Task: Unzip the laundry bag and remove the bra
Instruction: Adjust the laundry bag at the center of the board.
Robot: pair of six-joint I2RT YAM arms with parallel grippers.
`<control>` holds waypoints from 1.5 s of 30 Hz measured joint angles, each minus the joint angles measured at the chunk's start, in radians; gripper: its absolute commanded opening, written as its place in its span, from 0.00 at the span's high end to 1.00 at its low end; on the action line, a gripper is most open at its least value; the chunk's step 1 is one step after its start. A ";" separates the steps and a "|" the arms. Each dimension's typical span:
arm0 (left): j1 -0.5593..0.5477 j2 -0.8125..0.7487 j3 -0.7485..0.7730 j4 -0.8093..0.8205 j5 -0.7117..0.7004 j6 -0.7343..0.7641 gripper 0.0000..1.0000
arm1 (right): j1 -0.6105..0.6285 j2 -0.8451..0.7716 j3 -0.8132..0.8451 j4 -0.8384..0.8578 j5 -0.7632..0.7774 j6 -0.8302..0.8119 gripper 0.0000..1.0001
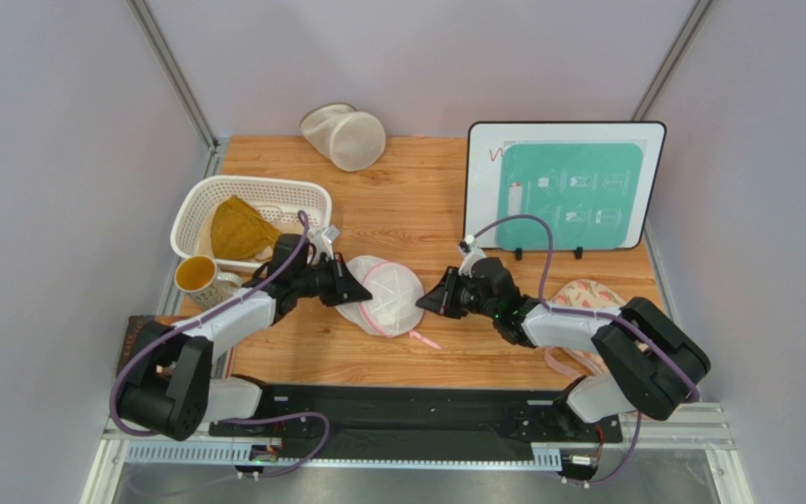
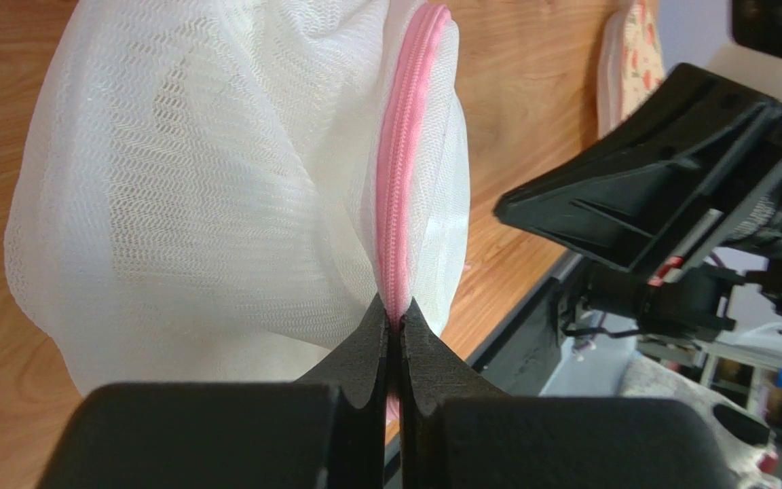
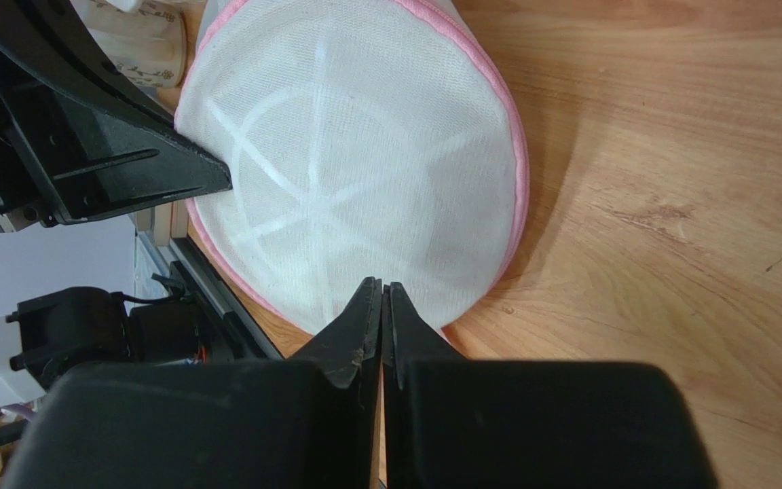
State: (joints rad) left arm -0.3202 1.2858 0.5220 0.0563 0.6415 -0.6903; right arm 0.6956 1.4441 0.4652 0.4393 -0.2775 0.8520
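Pinching: the left gripper (image 2: 395,318) is closed tight on the bag (image 1: 384,296), its tips clamped on the pink zip (image 2: 397,183) at the bag's edge.
Right gripper (image 3: 381,295): the jaws are pressed together with the tips at the bag's opposite rim. Whether any mesh or a zip pull is caught between them cannot be told.
Bag: it lies on the table (image 1: 428,205) between the two grippers, dome up, with its white ribs and pink rim showing.
Zip: it looks shut along the stretch seen from the left wrist, and no opening shows in any view.
Bra: nothing shows as a separate garment outside the white basket. It is probably still inside the bag, hidden by the mesh.
Done: the bag appears braced on both sides and nothing more, so the task looks to be at an early stage.
Left: draw the slider round the rim, spread the opening, then reach in and lift the bra out.
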 measured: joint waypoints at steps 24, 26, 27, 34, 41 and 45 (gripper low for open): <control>-0.470 -0.253 0.256 -0.473 -0.845 0.321 0.00 | 0.026 -0.360 0.103 -0.577 0.230 -0.103 0.80; -0.523 -0.236 0.256 -0.466 -0.887 0.371 0.00 | 0.026 -0.383 0.105 -0.606 0.241 -0.104 0.73; -0.556 -0.219 0.256 -0.455 -0.911 0.402 0.00 | 0.025 -0.396 0.105 -0.623 0.244 -0.105 0.71; -0.769 0.023 0.254 -0.364 -1.062 0.631 0.00 | 0.010 -0.491 0.105 -0.687 0.248 -0.105 0.64; -0.809 0.079 0.193 -0.225 -1.129 0.817 0.00 | -0.008 -0.547 0.096 -0.697 0.242 -0.105 0.60; -0.821 0.095 0.156 -0.158 -1.160 0.871 0.01 | -0.016 -0.557 0.087 -0.712 0.238 -0.106 0.60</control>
State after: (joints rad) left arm -1.1408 1.3808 0.6777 -0.1020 -0.5186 0.1810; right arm 0.6792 0.8871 0.5526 -0.2729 -0.0395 0.7464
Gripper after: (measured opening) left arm 0.995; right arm 0.397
